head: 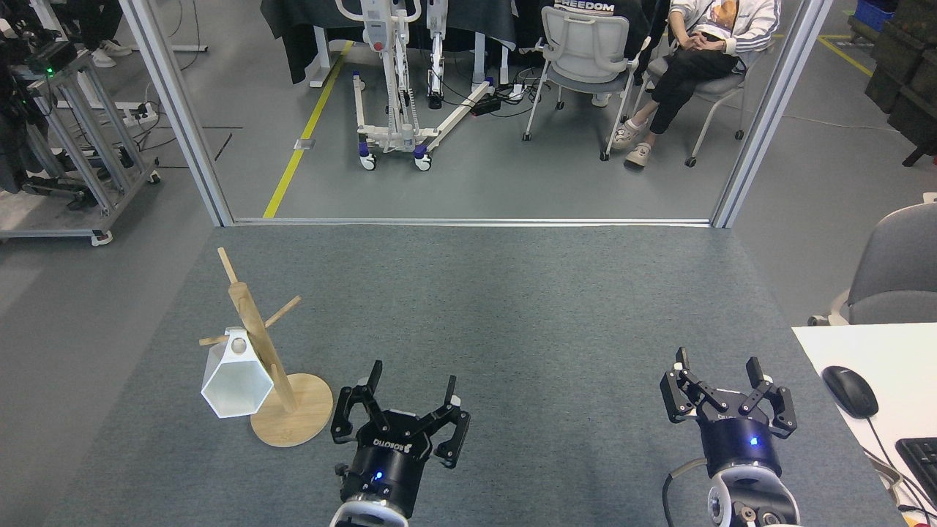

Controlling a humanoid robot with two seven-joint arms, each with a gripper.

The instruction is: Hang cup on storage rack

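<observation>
Cup, white and faceted, hanging on the storage rack by the round hole in its side tab, threaded over a low peg on the left of the post; hexagonal mouth tilted down toward the near side. Rack of light bamboo, post leaning slightly left in view, thin pegs angled out at several heights, round disc base flat on the grey carpeted table, at the near left of that surface.

Left gripper just right of the disc base, apart from it, fingers spread wide, empty, touching neither cup nor rack. Right gripper well apart at the near right, fingers likewise spread, holding nothing.

At the far right edge, corner of a white desk with a black mouse and part of a keyboard. Beyond the table's far edge, grey floor, yellow line, wheeled white stand, occupied grey chair, seated person at the far right.
</observation>
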